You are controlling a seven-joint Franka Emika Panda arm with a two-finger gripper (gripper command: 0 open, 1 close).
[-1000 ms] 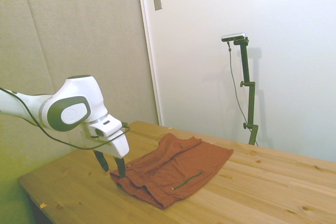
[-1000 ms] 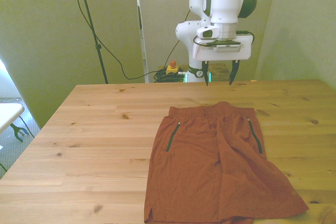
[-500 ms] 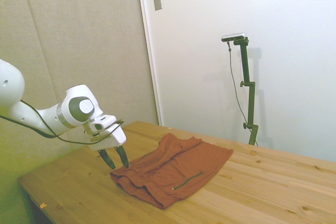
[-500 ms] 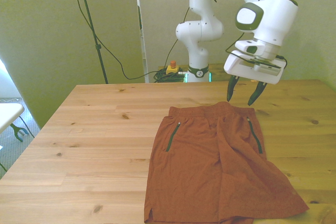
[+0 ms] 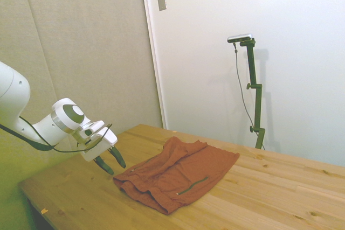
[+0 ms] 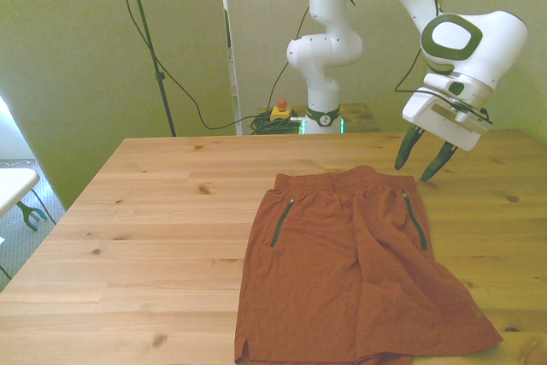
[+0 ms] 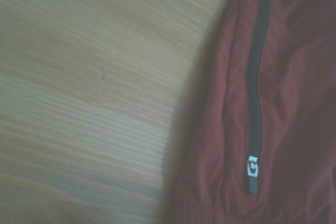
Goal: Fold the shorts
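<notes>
Shorts (image 6: 350,271) spread flat on the table (image 6: 154,237), waistband at the far side; off the front view's right waistband corner, the tilted gripper (image 6: 425,158) hovers above bare wood, fingers parted, holding nothing

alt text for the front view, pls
Rust-red shorts lie spread flat on a wooden table, waistband toward the far edge. A white arm's open gripper hovers just past the waistband's corner on the front view's right, touching nothing.
</notes>
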